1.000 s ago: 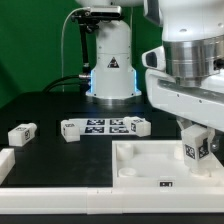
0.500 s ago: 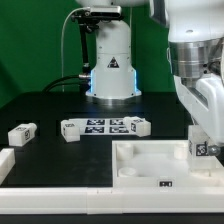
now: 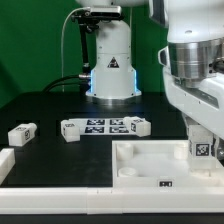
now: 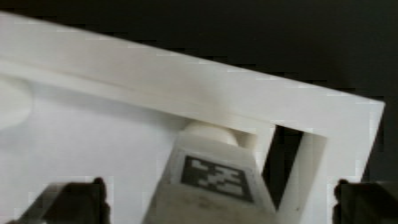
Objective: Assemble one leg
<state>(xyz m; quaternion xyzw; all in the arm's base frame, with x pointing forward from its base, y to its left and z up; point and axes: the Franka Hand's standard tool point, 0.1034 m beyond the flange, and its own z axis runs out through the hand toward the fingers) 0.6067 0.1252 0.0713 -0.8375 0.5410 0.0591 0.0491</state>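
Observation:
A leg (image 3: 203, 150), a small white block with a black-and-white tag, stands upright at the near right corner of the large white tray (image 3: 150, 165). In the wrist view the leg (image 4: 217, 170) sits against the tray's corner wall (image 4: 214, 90). My gripper (image 4: 217, 196) is straight over it with one dark finger (image 4: 71, 203) on each side. The jaws stand wide apart with a gap to the leg on both sides. In the exterior view the gripper (image 3: 201, 138) hangs just above the leg at the right.
Three more legs lie on the black table: one at the exterior view's left (image 3: 22, 133) and two (image 3: 70, 129) (image 3: 137, 126) at the ends of the marker board (image 3: 102, 125). Another white part (image 3: 5, 160) lies at the left edge. The robot base (image 3: 110, 60) stands behind.
The leg shifted slightly toward the exterior view's right and settled at the tray's corner. The arm's wrist stayed above it.

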